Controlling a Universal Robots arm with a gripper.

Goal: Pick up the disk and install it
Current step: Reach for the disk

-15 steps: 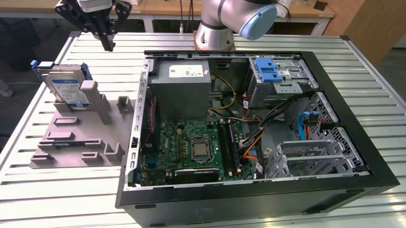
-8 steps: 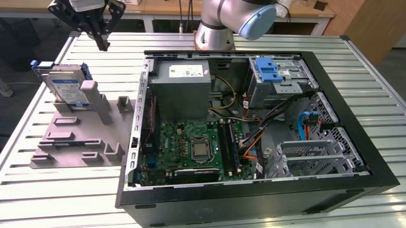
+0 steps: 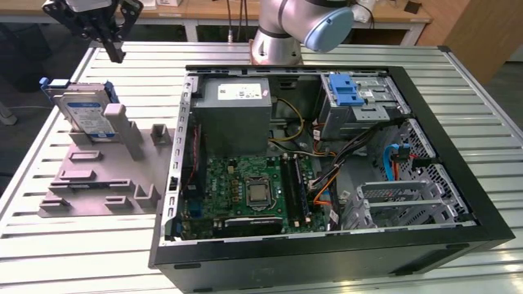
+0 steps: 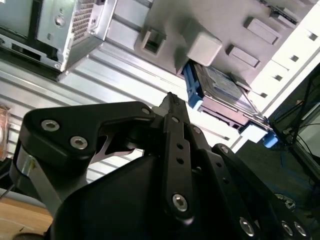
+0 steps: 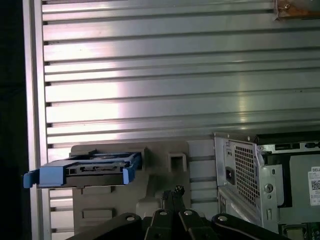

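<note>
The disk (image 3: pixel 86 115) is a silver hard drive with a white-and-blue label and blue rails. It stands on edge in a slot of the grey holder plate (image 3: pixel 90 180) at the exterior view's left. My black gripper (image 3: pixel 117 55) hangs above and behind it, well clear, fingers pressed together and shut on nothing. In the first wrist view the disk (image 5: pixel 92 167) lies beside the fingertips of the gripper (image 5: pixel 173 192). In the second wrist view the disk (image 4: pixel 222 87) sits just past the tip of the gripper (image 4: pixel 171 100).
An open computer case (image 3: pixel 457 153) lies on the slatted metal table (image 3: pixel 73 257), to the exterior view's right of the holder. Inside are a grey power supply (image 3: pixel 237 113), a motherboard (image 3: pixel 245 190), cables and a metal drive cage with a blue tab (image 3: pixel 349 92). The arm's base (image 3: pixel 278 43) stands behind the case.
</note>
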